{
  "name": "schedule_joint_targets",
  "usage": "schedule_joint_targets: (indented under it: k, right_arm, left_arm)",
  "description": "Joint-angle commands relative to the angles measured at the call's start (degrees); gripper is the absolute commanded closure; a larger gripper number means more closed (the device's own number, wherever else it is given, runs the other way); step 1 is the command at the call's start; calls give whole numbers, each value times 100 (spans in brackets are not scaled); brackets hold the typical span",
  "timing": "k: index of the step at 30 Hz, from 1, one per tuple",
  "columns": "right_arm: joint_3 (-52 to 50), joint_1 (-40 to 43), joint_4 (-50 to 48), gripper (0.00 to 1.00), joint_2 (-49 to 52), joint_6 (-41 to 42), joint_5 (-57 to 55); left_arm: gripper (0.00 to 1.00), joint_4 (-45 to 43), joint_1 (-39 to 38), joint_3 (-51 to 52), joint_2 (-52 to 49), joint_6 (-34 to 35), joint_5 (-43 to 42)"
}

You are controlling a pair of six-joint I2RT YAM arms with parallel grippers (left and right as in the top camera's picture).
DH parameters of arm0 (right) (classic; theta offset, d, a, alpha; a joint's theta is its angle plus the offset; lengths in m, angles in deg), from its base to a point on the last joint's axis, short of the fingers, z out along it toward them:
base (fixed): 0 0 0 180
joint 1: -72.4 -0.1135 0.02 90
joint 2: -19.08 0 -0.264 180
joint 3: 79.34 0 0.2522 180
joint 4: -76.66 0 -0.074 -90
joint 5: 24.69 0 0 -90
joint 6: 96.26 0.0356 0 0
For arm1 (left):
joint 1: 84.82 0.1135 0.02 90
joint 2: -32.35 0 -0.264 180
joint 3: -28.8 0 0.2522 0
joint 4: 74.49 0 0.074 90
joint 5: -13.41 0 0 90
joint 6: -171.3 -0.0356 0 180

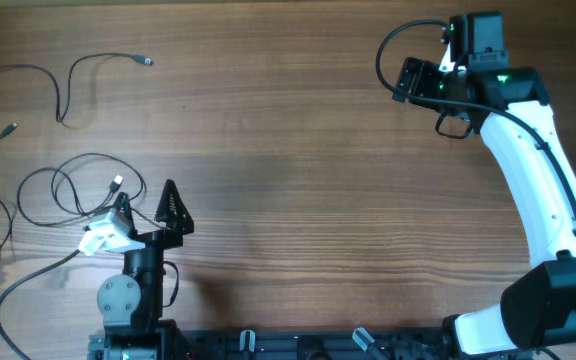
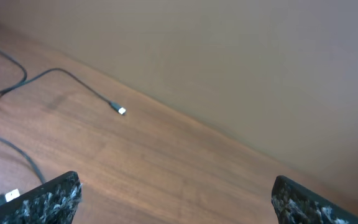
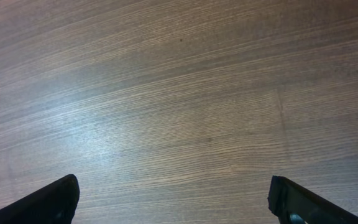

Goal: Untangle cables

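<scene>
- Cables [image 2: 120,111] lie loose at the table's [image 1: 318,200] left. Several are cut off at the edge, and one is partly hidden under my left gripper [image 2: 179,205].
- Left gripper and right gripper [image 3: 173,202]: jaws apart, holding nothing.
- Bare wood top; plain beige wall [image 2: 260,62].

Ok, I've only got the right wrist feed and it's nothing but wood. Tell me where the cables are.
Observer: The cables all lie at the left end of the table. Your right gripper is at the far right.
Operator: Say whether they're tangled.
Observer: Two strands lie apart at the far left. Nearer the base, loops cross over each other.
Operator: Report the left gripper.
Observer: The left gripper is open and empty, right beside those loops.
</scene>
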Motion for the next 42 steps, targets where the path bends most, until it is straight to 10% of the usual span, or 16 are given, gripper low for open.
schedule_joint_targets:
  k: [1,42]
  right_arm:
    - [-44,-17,-15,0,33,37,13]
    - [-46,-15,-17,0,33,39,13]
  left_arm:
    - [0,33,31,55,37,-164,-107]
    - [0,348,68,55,61,-688,-586]
